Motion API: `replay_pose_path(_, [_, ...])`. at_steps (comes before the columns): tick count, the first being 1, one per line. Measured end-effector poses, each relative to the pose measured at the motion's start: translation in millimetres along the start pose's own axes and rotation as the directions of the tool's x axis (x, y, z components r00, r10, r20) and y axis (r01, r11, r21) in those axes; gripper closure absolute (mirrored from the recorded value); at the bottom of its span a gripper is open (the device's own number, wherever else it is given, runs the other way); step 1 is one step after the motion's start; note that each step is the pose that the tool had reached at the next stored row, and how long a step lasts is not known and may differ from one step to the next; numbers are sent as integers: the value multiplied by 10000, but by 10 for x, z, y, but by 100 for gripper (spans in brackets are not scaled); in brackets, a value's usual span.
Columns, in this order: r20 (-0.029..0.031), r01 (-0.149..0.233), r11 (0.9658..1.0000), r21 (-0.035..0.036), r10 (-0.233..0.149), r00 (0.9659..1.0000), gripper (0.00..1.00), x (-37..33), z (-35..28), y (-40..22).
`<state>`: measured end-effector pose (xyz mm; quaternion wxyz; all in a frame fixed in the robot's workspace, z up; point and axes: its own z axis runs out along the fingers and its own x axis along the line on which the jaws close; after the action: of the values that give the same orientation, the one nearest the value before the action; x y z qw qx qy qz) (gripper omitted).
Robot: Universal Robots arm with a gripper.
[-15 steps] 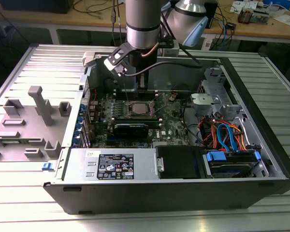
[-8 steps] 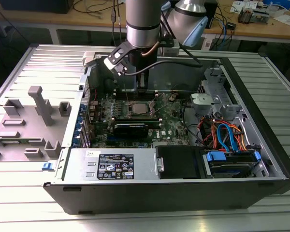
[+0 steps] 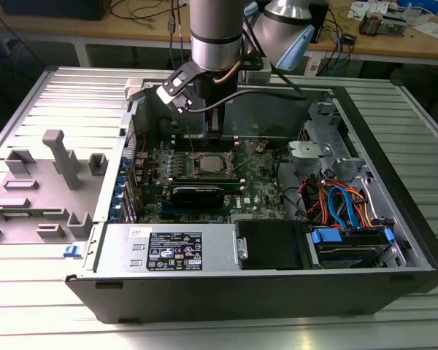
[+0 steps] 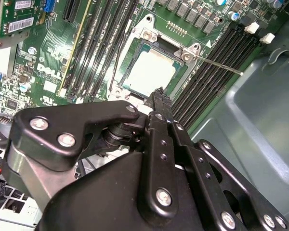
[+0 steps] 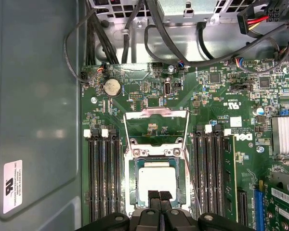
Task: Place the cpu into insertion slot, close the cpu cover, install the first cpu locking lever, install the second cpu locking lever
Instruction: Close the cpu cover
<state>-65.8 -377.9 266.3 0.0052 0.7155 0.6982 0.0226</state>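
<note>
- Finding: the cpu (image 5: 156, 180) lies flat inside the insertion slot (image 5: 155, 152), its silver top showing in both wrist views. I judge placement complete.
- The cpu cover (image 5: 156, 113) is raised off the slot, on the side away from my end effector (image 5: 159, 194). Board parts show through its window, so it is not closed.
- My end effector hangs over the slot's edge opposite the cover, fingertips together and holding nothing. I cannot tell whether it touches the slot.
- In the exterior view the slot sits at six o'clock from my end effector, and the power supply (image 3: 117, 248) at six o'clock from the slot.
- A thin locking lever (image 4: 219, 66) juts free from a slot corner across the memory slots (image 4: 233, 41). It is unlatched.
- Judged step in hand: closing the cover. Recommendations:
  - Bear on the frame's free edge, never on the chip's top or the contact field.
  - Follow the hinge's arc and push lightly.
  - Stay clear of the loose lever rod so it does not get trapped beneath the frame.
  - Risk: a sideways nudge could shift the chip in its seat.
</note>
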Motion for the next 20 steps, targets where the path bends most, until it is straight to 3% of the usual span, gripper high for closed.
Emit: replay_pose_path(20, [-3,0,10000,-2,0,10000,89,3,-121,5])
